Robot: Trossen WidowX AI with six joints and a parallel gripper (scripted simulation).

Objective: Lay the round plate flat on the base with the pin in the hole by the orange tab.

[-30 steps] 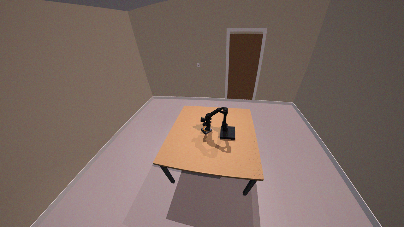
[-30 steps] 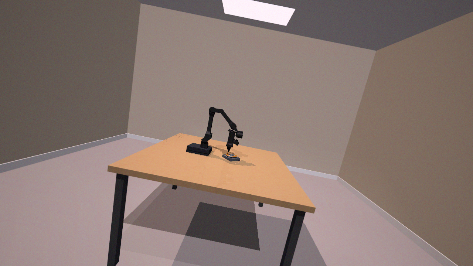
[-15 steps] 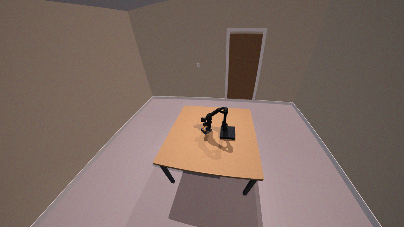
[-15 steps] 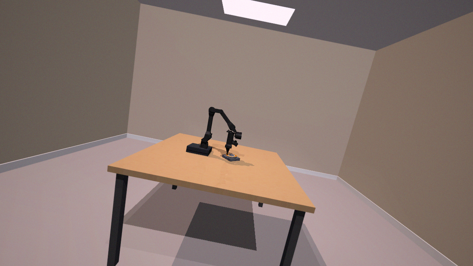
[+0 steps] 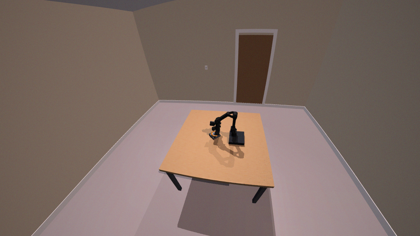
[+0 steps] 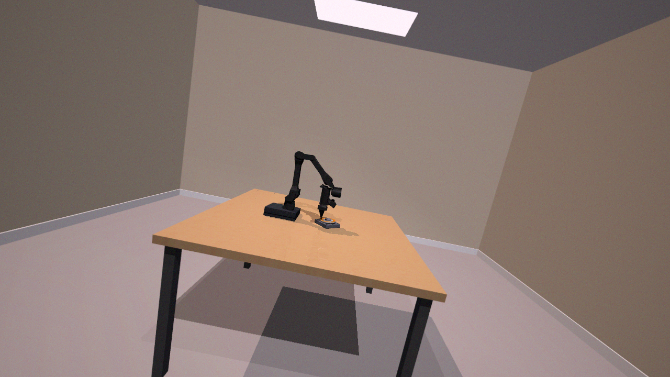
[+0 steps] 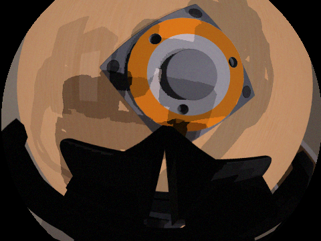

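Pin and orange tab cannot be made out: the gripper [image 7: 166, 131], jaws closed on nothing, covers the lower rim of the round plate [image 7: 143, 90] at mid-frame in the wrist view; contact is unclear. Orange with small dark holes, the plate rings the grey post [image 7: 192, 71] on the square base [image 7: 196, 13], upper centre, on the table [image 6: 262, 243].

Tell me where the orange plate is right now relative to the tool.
In the wrist view the orange plate rings the grey post on the square base, just ahead of the shut tool, whose tip is at the plate's near rim.
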